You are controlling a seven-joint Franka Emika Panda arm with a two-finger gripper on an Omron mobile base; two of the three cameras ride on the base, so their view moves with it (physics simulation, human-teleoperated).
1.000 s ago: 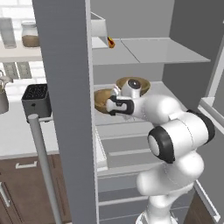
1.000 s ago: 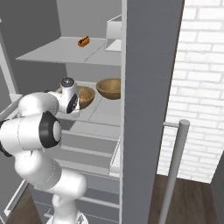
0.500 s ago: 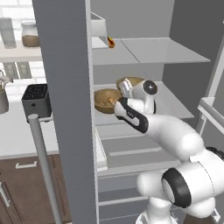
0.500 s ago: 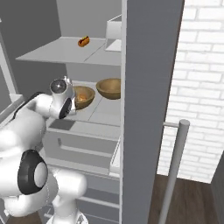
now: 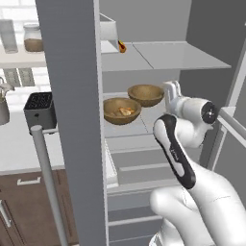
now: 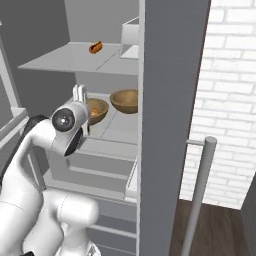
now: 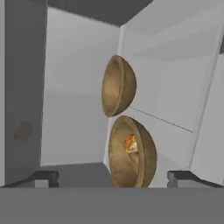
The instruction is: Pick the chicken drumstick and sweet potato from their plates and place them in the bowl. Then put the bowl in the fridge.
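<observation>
Left base view: we see the fridge (image 5: pixel 72 120) standing open, its grey door edge in the foreground and the long bar handle (image 5: pixel 48 187) at lower left. On the middle shelf (image 5: pixel 137 126) sit two wooden bowls. The nearer bowl (image 5: pixel 121 110) holds pale tan and orange food; we cannot separate the chicken drumstick from the sweet potato at this size. The second wooden bowl (image 5: pixel 145 94) sits just behind and to the right of it, apart from it. On the upper shelf (image 5: pixel 158 55) lies a small hot dog (image 5: pixel 122 46) beside a white box (image 5: pixel 108 34).

The gripper (image 5: pixel 172 90) is raised just to the right of the two bowls, clear of both. On the counter to the left of the door stands a black toaster (image 5: pixel 40 109).

Right base view: we note the gripper (image 6: pixel 80 93) pointing up beside the loaded bowl (image 6: pixel 96 109).

Hand view, rolled sideways: we see the finger tips (image 7: pixel 43 177) set wide apart with nothing between them. The loaded bowl (image 7: pixel 131 153) lies ahead, an orange-tan piece (image 7: pixel 130 143) visible inside, resting on the shelf, not gripped.
</observation>
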